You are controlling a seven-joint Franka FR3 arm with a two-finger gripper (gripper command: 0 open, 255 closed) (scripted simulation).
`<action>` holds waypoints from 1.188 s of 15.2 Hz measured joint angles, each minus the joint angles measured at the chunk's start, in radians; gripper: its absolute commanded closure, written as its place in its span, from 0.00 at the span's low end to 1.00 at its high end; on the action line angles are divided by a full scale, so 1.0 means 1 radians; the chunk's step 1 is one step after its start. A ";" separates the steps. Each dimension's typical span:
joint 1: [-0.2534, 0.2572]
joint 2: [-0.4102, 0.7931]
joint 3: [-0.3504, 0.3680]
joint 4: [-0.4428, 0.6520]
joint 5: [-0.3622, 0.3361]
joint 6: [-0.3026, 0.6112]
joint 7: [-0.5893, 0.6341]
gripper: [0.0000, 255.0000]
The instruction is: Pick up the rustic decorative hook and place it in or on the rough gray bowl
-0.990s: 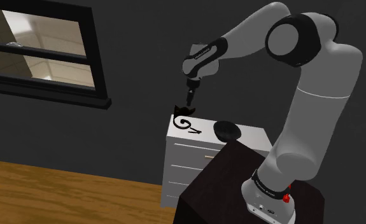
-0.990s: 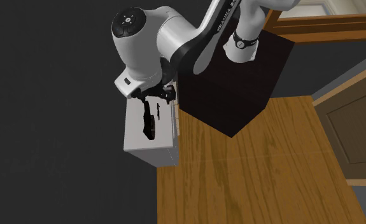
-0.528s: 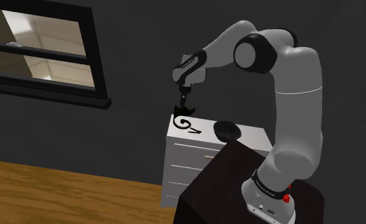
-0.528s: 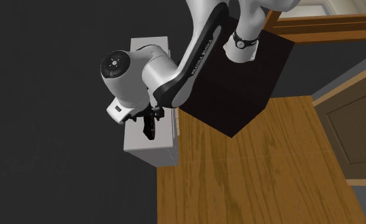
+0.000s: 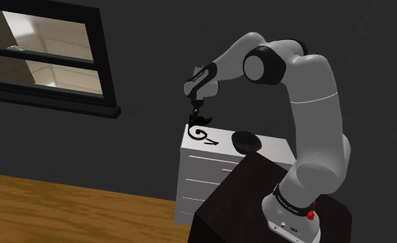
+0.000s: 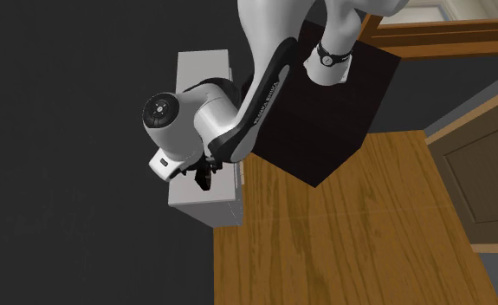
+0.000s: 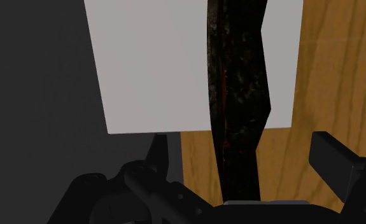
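The hook (image 5: 202, 132) is a black scrolled piece standing on edge at the left end of the white dresser top (image 5: 221, 150). The dark bowl (image 5: 246, 141) rests on the same top, to the hook's right in the shoulder view. My gripper (image 5: 197, 114) hangs just above the hook's upper tip, pointing down. In the wrist view the hook (image 7: 239, 95) runs as a dark, rough strip between my fingers (image 7: 335, 160), which stand apart and do not touch it. My gripper (image 6: 202, 178) is over the dresser's near end in the second exterior view, with the arm covering most of the hook.
The dresser (image 6: 191, 197) stands against a dark wall (image 5: 148, 62), next to the black stand (image 5: 238, 200). A window (image 5: 45, 55) sits at the upper left. Wooden floor (image 6: 325, 234) lies below the dresser's edge, and a wooden door (image 6: 476, 165) is at the right.
The arm has folded its elbow in toward the dresser. The gripper has shifted slightly left and lower, closer to the hook's top. The fingers stay apart; hook and bowl have not moved.
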 measured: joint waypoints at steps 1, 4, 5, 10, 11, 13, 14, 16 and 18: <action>-0.003 0.009 0.002 0.001 0.003 0.008 -0.003 0.00; -0.004 0.015 0.004 -0.001 0.005 0.015 -0.005 0.00; -0.004 0.015 0.004 -0.001 0.005 0.016 -0.005 0.00; -0.005 0.016 0.004 -0.001 0.006 0.017 -0.006 1.00; -0.005 0.016 0.004 -0.001 0.006 0.017 -0.006 1.00; -0.005 0.016 0.004 -0.001 0.006 0.017 -0.006 1.00; -0.005 0.016 0.004 -0.001 0.006 0.017 -0.005 1.00; -0.005 0.016 0.004 -0.001 0.006 0.017 -0.005 1.00; -0.005 0.016 0.004 -0.001 0.006 0.017 -0.005 1.00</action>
